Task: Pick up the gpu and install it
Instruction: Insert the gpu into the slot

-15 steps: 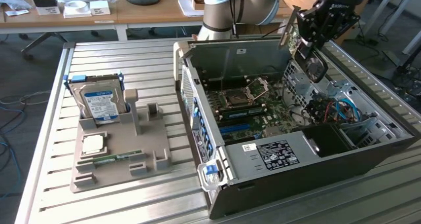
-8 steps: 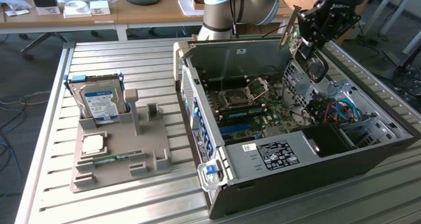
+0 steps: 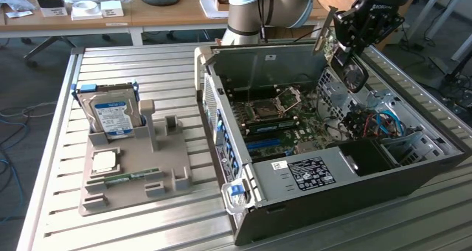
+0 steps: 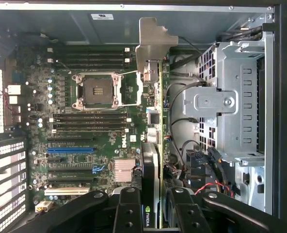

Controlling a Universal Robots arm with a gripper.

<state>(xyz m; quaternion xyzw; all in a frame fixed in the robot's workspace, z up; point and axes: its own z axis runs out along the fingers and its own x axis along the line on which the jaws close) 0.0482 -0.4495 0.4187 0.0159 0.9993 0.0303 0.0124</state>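
Slatted tabletop (image 3: pixel 132 63) carries an open computer case (image 3: pixel 332 207); above its interior the gpu (image 4: pixel 151 160) is pinched edgewise by the gripper (image 4: pixel 153 208). The card is judged light, stiff and fragile; the faces near one end are preferred for gripping.

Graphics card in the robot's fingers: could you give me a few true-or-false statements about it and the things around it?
1. The fingers grip the thin flat green-and-black graphics card with a silver end bracket. True.
2. The graphics card is already plugged into the green motherboard. False: it hangs above the motherboard, over the black metal computer case.
3. The silver hard drive with a blue-white label stands upright in the grey plastic holder. True.
4. The computer case is closed. False: its side is open and the motherboard is exposed.
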